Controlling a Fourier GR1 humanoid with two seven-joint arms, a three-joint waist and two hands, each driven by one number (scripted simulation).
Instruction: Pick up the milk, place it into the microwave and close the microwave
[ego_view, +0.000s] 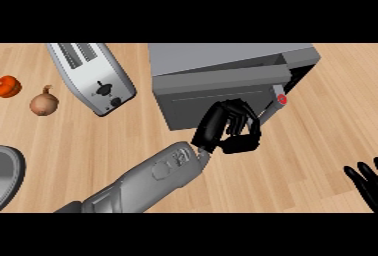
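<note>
The grey microwave (229, 57) stands at the back, middle right. Its door (214, 92) is swung nearly shut, with a dark gap left at its right end. My left hand (229, 131) lies against the door's front near its right end, fingers relaxed and holding nothing. No milk shows in the open; only a small red and white spot (280, 98) peeks out by the door's right edge, and I cannot tell what it is. My right hand (365, 183) rests open at the lower right edge, fingers up.
A silver toaster (92, 75) lies at the back left. Left of it sit a brown onion (44, 103) and a red-orange vegetable (9, 86). A grey plate's rim (9, 175) shows at the left edge. Bare wooden counter (295, 155) lies in front of the microwave.
</note>
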